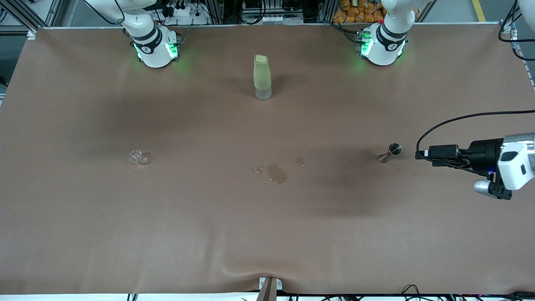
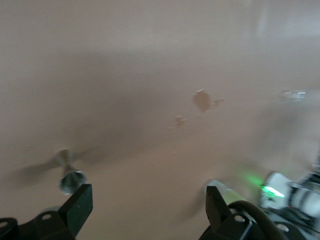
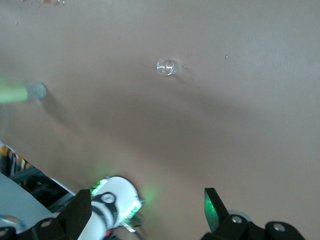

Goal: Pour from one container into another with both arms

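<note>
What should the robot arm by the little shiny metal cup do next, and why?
Probably lower the left gripper, fingers open, toward the small metal hourglass-shaped measuring cup, which stands untouched on the brown table. The right gripper hangs open, high up and off to the side of the small clear glass cup.
</note>
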